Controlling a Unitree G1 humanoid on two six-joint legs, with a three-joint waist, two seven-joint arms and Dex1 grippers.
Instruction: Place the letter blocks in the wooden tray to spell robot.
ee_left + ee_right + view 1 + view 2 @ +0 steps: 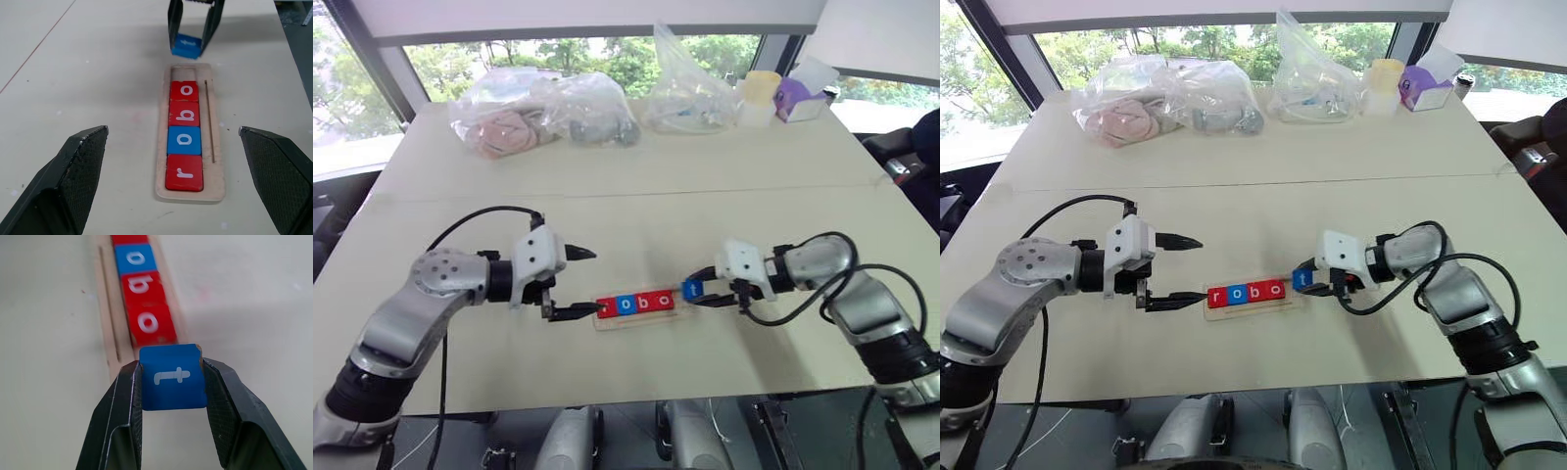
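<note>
The wooden tray (631, 321) lies near the table's front edge. In its slot sit a red r block (605, 307), a blue o block (625, 305), a red b block (644, 303) and a red o block (664, 301). The blue t block (172, 377) hangs tilted just above the tray's right end, with my right gripper (695, 292) shut on its two sides. My left gripper (590, 284) stands open at the tray's left end. Its lower finger (576, 313) is well above the wood, and nothing is between its fingers (80, 166).
Clear plastic bags (504, 122) (690, 93) lie along the far side of the table. A pale yellow cup (762, 93) and a purple box (798, 98) stand at the back right. The table's front edge (607, 401) runs just below the tray.
</note>
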